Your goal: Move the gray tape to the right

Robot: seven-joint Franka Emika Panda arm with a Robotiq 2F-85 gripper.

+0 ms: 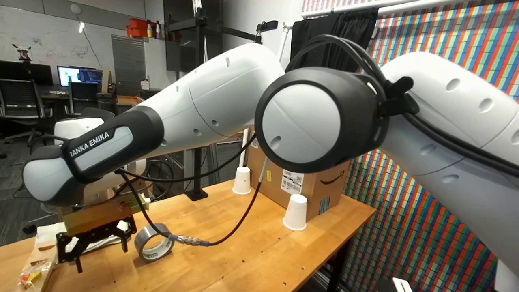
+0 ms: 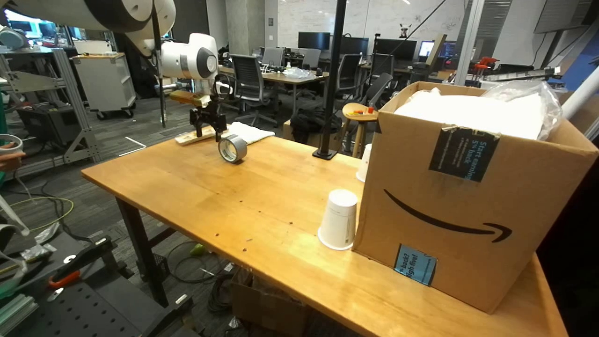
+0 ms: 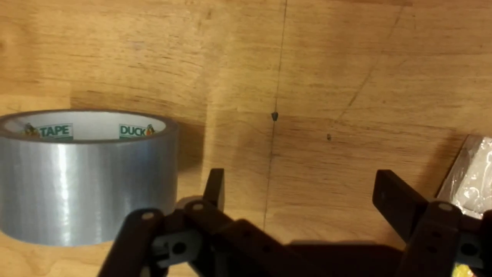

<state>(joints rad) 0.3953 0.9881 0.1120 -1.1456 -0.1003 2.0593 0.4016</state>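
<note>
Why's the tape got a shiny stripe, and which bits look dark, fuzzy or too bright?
Wrist view: light probably bounces off the gray tape, making glare; a shadow lies beside it on the table; the open jaws look dark and a little blurry. In an exterior view, white stuff in the box looks washed out.

You're in a part-office robotics lab: your white jointed robot arm (image 1: 219, 93) overhangs a brown wooden counter (image 2: 196, 187); past its far edge are dark mesh-backed office chairs (image 1: 16, 99), flat black monitors (image 2: 313, 40) and a wide whiteboard (image 2: 309, 14), probably written on.
</note>
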